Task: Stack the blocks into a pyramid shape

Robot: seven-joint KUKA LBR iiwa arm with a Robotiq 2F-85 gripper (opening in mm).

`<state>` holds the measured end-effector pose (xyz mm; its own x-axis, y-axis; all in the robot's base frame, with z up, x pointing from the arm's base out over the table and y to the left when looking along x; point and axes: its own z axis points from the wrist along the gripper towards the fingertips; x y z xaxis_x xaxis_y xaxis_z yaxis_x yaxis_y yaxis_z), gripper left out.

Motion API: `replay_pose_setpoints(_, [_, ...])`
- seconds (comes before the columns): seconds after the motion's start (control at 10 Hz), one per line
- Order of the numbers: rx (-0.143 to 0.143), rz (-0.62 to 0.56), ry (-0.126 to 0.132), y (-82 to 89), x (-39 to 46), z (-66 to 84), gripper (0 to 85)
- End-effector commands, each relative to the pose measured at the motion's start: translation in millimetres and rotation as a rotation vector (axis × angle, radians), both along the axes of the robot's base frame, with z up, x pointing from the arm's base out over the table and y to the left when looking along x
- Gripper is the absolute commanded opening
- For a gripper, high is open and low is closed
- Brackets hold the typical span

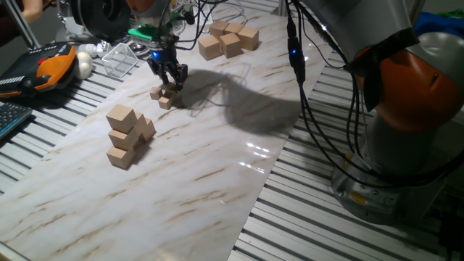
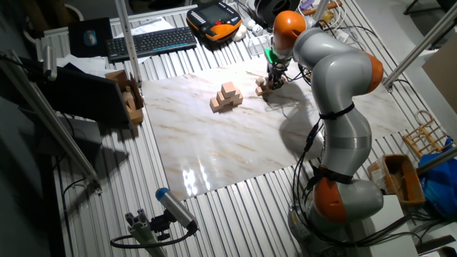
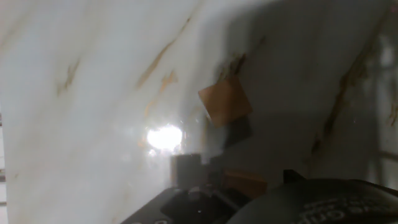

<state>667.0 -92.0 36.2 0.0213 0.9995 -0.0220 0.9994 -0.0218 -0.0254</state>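
Note:
Two tiny tan blocks (image 1: 156,93) (image 1: 165,102) lie on the marble board (image 1: 203,174) just below my gripper (image 1: 172,84). A third tiny block (image 1: 171,89) sits right at the fingertips; I cannot tell whether it is held. In the other fixed view the gripper (image 2: 271,84) hangs over the same small cluster (image 2: 261,91). The blurred hand view shows one tan block (image 3: 225,101) on the board and another (image 3: 245,182) close beside a dark finger (image 3: 186,169). The jaws stand about half open.
A pile of medium tan cubes (image 1: 125,136) stands at the front left of the blocks, also in the other fixed view (image 2: 226,98). Large tan cubes (image 1: 229,38) sit at the far end. An orange pendant (image 1: 51,65), a clear box (image 1: 119,58) and a keyboard (image 1: 9,116) lie off the board's left.

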Motion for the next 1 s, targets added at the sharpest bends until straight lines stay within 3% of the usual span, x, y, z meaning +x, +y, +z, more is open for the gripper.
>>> replay_pose_setpoints(0.0, [0.002, 0.011, 0.0, 0.2, -0.1, 0.0, 51.0])
replay_pose_setpoints(0.3, [0.015, 0.04, -0.01, 0.3, -2.0, -1.8, 0.0])
replay_pose_setpoints(0.9, [0.014, 0.074, -0.013, 3.2, -3.4, 2.4, 0.0])
